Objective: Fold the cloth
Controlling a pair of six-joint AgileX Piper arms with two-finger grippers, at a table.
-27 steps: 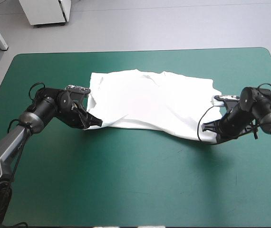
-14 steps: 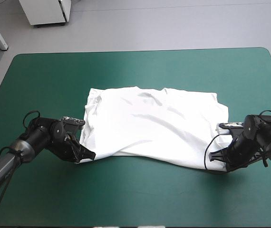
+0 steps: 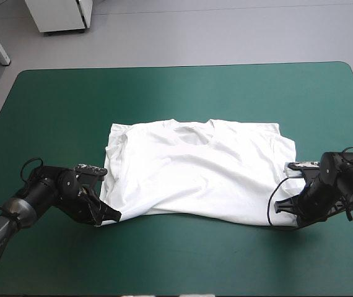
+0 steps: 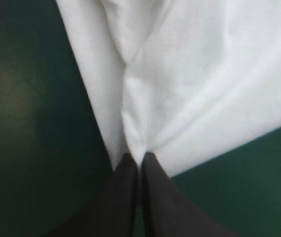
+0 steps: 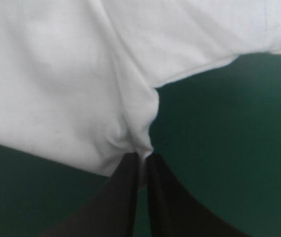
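1. The T-shirt (image 3: 195,170) was found spread nearly flat on the teal-green cover (image 3: 176,93), about mid-table and somewhat toward the near edge. It was well apart from every table edge.
2. The neckline (image 3: 193,128) was seen at the shirt's far edge. One sleeve (image 3: 117,141) was seen on the left arm's side, and the other sleeve (image 3: 286,139) on the right arm's side.
3. Shallow wrinkles were noted across the fabric, mostly fanning out from the two near corners. The near hem was seen running between those corners, slightly bowed.
4. The left gripper (image 3: 113,216) was placed low over the cover at the shirt's near left corner. In the left wrist view its black fingers (image 4: 125,197) were seen all but closed, with a pinch of white fabric (image 4: 204,74) clamped at the tips and creases radiating from that point.
5. The right gripper (image 3: 277,207) was placed low at the near right corner. In the right wrist view its fingers (image 5: 123,197) were likewise pressed together on a bunched fold of the shirt (image 5: 56,74), with bare cover visible on both sides.
6. The two grippers were set well apart, with the full width of the shirt between them.
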